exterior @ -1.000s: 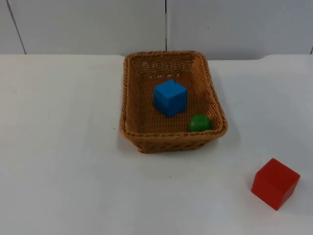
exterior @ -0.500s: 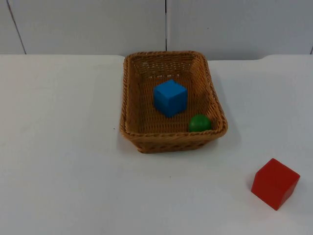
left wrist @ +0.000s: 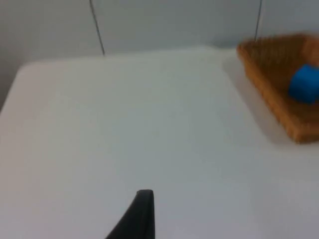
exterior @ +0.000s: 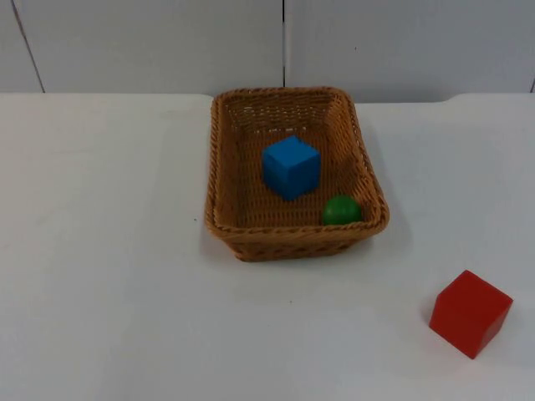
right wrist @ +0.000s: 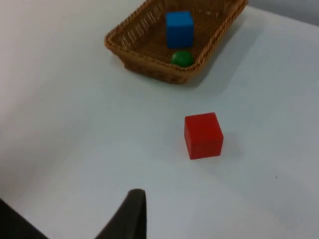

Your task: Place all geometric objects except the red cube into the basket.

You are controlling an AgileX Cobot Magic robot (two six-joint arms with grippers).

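A wicker basket (exterior: 226,225) stands at the middle of the table near the wall. Inside it a blue cube (exterior: 291,166) rests on the floor and a green ball (exterior: 341,209) lies against the near right corner. The red cube (exterior: 470,312) sits on the table, in front of the basket and to its right. In the right wrist view the red cube (right wrist: 203,135) lies between my right gripper (right wrist: 133,209) and the basket (right wrist: 149,67), well away from the gripper. My left gripper (left wrist: 142,211) moves over bare table to the left of the basket (left wrist: 279,107), in which the blue cube (left wrist: 304,83) shows.
The grey partition wall (exterior: 167,42) closes the table behind the basket. White table top (exterior: 100,276) spreads to the left of the basket and in front of it.
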